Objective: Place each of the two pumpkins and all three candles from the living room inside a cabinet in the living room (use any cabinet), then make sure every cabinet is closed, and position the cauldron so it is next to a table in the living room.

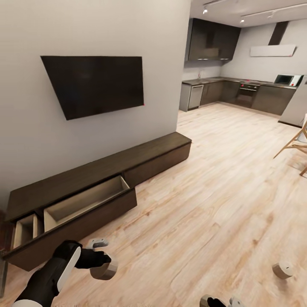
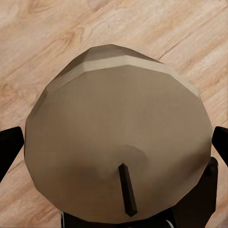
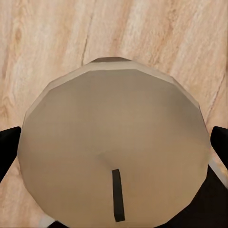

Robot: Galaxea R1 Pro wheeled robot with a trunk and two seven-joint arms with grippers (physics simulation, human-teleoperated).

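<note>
The long dark brown cabinet (image 1: 128, 160) runs along the wall under the TV. At its left end one drawer stands pulled open, showing pale wood insides. My left gripper (image 1: 103, 261) hovers over the floor in front of it, shut on a grey-beige candle (image 1: 106, 271). That candle (image 2: 114, 137) sits between the black fingers (image 2: 9, 148), wick up. My right gripper (image 1: 221, 302) at the bottom edge is shut on a second candle (image 3: 114, 147). A third candle (image 1: 282, 270) stands on the floor to the right. Pumpkins, cauldron and coffee table are out of view.
A black TV (image 1: 96, 83) hangs on the wall above the cabinet. Light wood floor (image 1: 213, 192) stretches to a dark kitchen (image 1: 238, 91) at the back. A wooden chair (image 1: 294, 145) pokes in at the right edge.
</note>
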